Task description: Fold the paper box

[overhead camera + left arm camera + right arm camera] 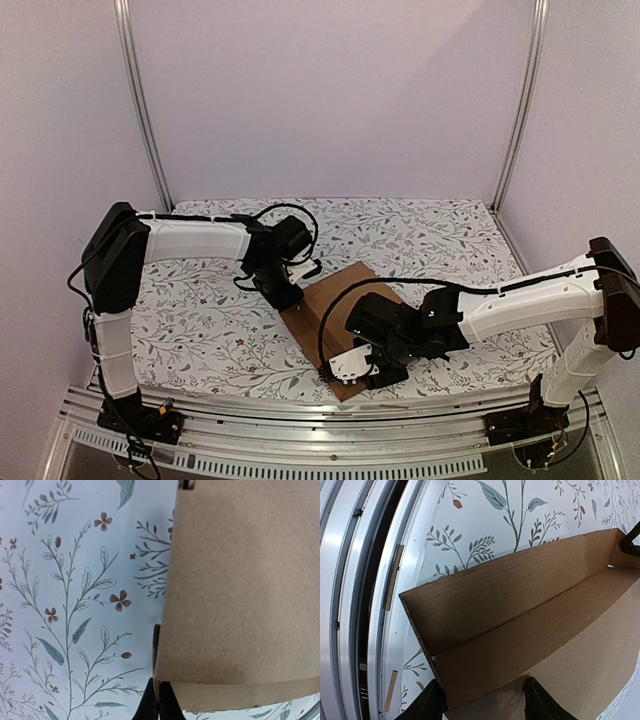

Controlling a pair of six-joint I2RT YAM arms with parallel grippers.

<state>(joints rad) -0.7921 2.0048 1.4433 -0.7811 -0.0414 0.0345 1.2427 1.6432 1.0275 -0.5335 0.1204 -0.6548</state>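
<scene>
The paper box (335,300) is plain brown cardboard and lies at an angle in the middle of the floral tablecloth. My left gripper (290,300) is at its left corner. In the left wrist view that gripper (159,702) is shut, pinching a thin upright edge of the box (240,590). My right gripper (365,370) is over the near end of the box. In the right wrist view it (482,705) stands open astride a raised side wall of the box (520,630), one finger (427,702) outside and the other on the floor inside.
An aluminium rail (330,420) runs along the near table edge, close to the right gripper (350,605). Floral cloth (200,320) covers the table. Metal frame posts (140,100) and white walls close in the back and sides.
</scene>
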